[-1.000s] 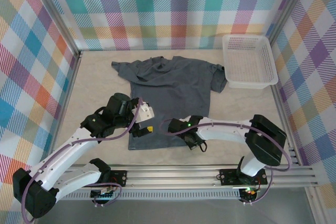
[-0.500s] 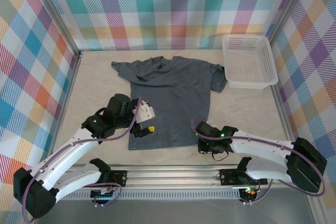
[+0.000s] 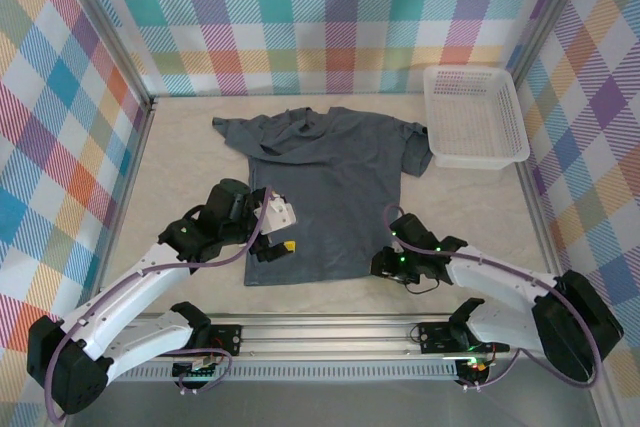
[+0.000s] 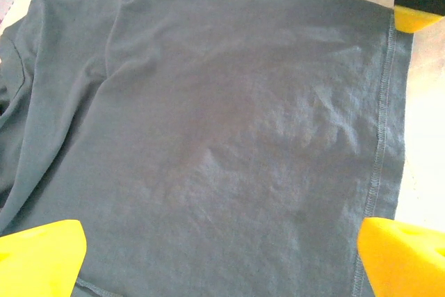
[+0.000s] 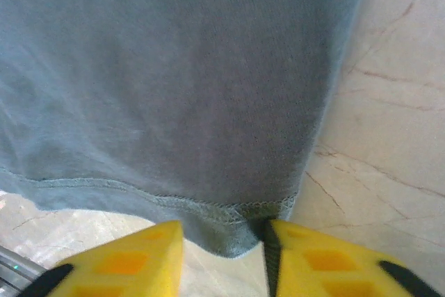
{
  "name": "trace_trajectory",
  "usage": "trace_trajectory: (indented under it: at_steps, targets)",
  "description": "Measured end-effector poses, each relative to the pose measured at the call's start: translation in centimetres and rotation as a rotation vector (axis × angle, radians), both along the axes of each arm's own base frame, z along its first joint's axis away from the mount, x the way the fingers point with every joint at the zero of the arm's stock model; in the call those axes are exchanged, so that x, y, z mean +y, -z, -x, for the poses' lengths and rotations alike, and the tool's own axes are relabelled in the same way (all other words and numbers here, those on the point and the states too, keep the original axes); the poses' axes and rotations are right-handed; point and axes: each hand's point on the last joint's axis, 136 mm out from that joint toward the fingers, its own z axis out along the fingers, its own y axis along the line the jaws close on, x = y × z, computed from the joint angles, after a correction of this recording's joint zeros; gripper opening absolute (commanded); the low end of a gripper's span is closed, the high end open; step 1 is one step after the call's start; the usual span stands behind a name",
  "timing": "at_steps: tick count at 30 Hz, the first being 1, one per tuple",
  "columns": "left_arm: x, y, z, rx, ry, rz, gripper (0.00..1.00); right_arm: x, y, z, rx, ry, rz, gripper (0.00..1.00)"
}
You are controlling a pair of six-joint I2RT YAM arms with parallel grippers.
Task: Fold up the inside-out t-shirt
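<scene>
The inside-out t-shirt (image 3: 330, 177), dark slate grey, lies spread flat on the table with its collar toward the back wall. My left gripper (image 3: 275, 247) hovers over its lower left part. In the left wrist view the left gripper (image 4: 233, 255) stands wide open above the cloth (image 4: 208, 137), nothing between its yellow fingertips. My right gripper (image 3: 385, 265) sits at the shirt's lower right corner. In the right wrist view the right gripper (image 5: 224, 255) is open, and the stitched hem corner (image 5: 229, 238) lies loose between its yellow pads.
A white mesh basket (image 3: 475, 112) stands at the back right, just beside the shirt's right sleeve. Bare marbled tabletop (image 5: 389, 137) runs to the right of the shirt. Metal frame rails (image 3: 400, 332) line the near edge.
My right arm has turned its gripper near the shirt's lower right corner, and its jaws have gone from shut to apart. The left arm has stayed put.
</scene>
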Motion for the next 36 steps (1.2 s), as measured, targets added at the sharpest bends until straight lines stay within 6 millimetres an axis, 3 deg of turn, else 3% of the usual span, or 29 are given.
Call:
trace_trajectory:
  at_steps: [6,10,14,17,21,25,28,29,31,33,36]
  targets:
    - [0.0,0.0,0.0,0.009,-0.007,0.008,1.0,0.1,-0.2,0.1,0.005,-0.001,-0.012,0.0]
    - [-0.3,0.1,0.0,0.02,-0.007,0.016,1.0,0.3,-1.7,-0.2,-0.04,0.002,-0.043,0.0]
    - [-0.9,0.3,0.1,0.061,-0.002,0.048,1.0,1.4,-5.2,-1.6,-0.107,0.003,-0.098,0.0]
    - [-2.5,0.7,0.5,0.122,0.013,0.091,1.0,2.5,-8.8,-3.1,-0.173,0.002,-0.141,0.0]
    - [-6.9,2.7,1.6,0.203,0.082,0.102,1.0,3.7,-13.2,-5.0,-0.264,0.011,-0.195,0.0]
    - [-10.2,5.6,1.4,0.27,0.048,0.109,1.0,4.2,-14.9,-5.6,-0.295,0.014,-0.222,0.0]
    - [-10.6,7.9,-1.2,0.248,-0.087,0.089,0.98,4.3,-15.5,-5.8,-0.305,0.013,-0.229,0.0]
    - [-10.4,8.4,-2.1,0.23,-0.132,0.081,0.9,4.3,-15.7,-5.8,-0.306,0.012,-0.227,0.0]
    - [-9.7,9.1,-3.8,0.199,-0.224,0.065,0.39,4.2,-16.0,-5.8,-0.319,0.003,-0.218,0.0]
    - [-9.3,8.9,-5.0,0.179,-0.283,0.071,0.0,4.0,-16.1,-5.9,-0.332,-0.009,-0.203,0.14]
    - [-9.6,7.0,-6.3,0.172,-0.316,0.129,0.0,3.7,-16.1,-6.0,-0.363,-0.044,-0.174,0.4]
